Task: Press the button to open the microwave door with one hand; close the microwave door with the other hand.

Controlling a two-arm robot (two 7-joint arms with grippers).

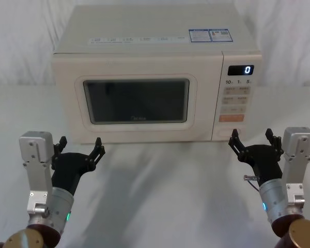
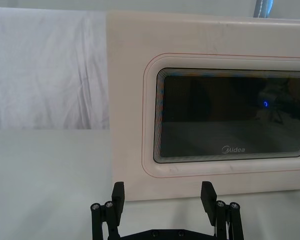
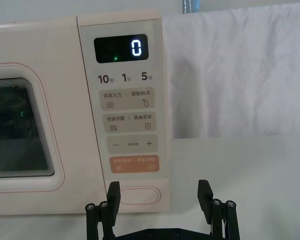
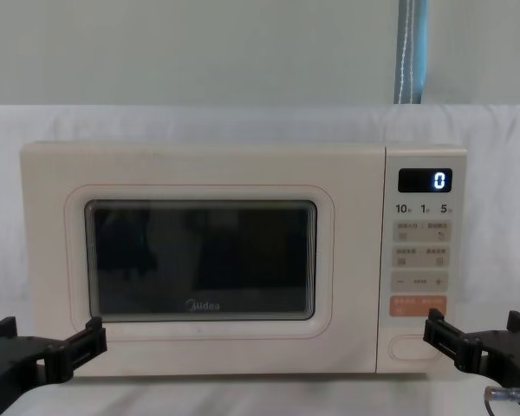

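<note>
I see the button (image 3: 140, 195) as one plain cream oval at the bottom of the control panel, just under the single orange key (image 3: 134, 164), at the microwave's right end. The microwave door (image 1: 137, 101) is flush shut, cream, with a dark rounded window and a Midea logo. One microwave (image 1: 160, 36) sits on the white-draped table (image 1: 160, 206), its display (image 1: 241, 70) reading 0. I have two grippers up front: my right gripper (image 1: 253, 140) hovers just before the panel's lower corner, prongs spread; my left gripper (image 1: 80, 144) hangs before the door's lower left corner, prongs likewise spread. Neither touches the microwave.
</note>
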